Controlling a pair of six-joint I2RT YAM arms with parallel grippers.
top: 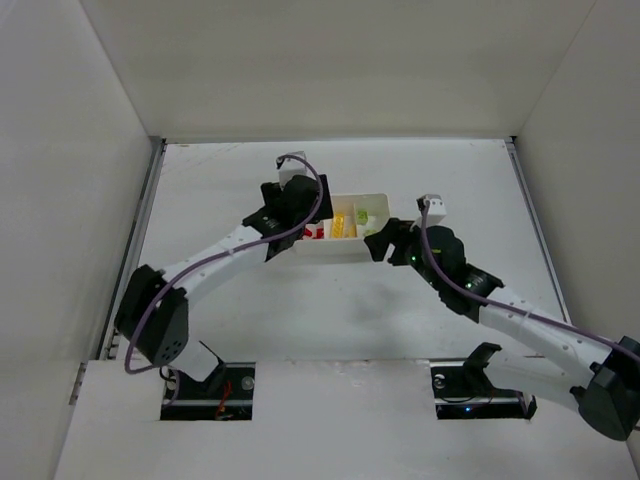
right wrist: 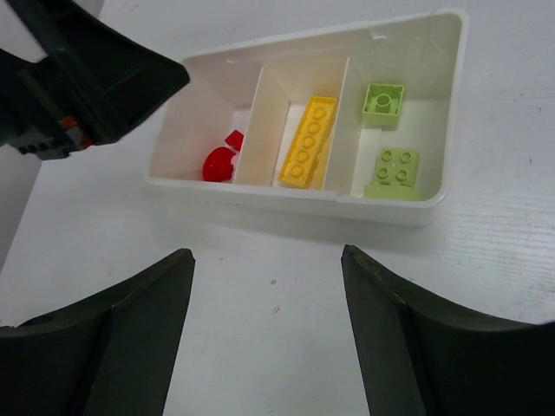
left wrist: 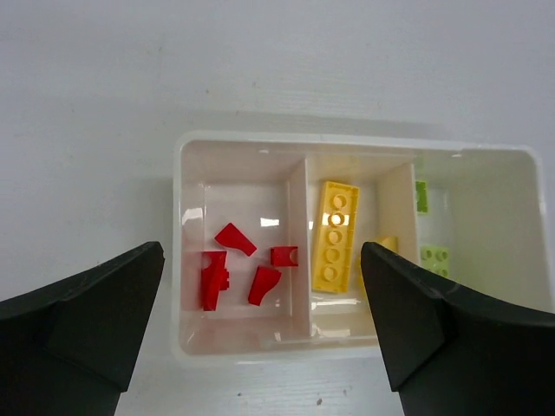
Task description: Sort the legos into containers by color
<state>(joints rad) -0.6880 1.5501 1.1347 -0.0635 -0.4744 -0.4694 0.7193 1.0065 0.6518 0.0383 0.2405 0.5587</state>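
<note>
The left gripper (left wrist: 262,256) is held spread and empty over the white tray (left wrist: 243,143); red pieces (left wrist: 247,269), a yellow brick (left wrist: 336,236) and green pieces (right wrist: 390,169) are kept in separate compartments. The right gripper (right wrist: 267,260) is spread, empty, just beside the tray.

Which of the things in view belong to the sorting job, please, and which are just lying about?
Job: white tray, red pieces, yellow brick, three light-green pieces.
Just there: table, enclosure walls.
</note>
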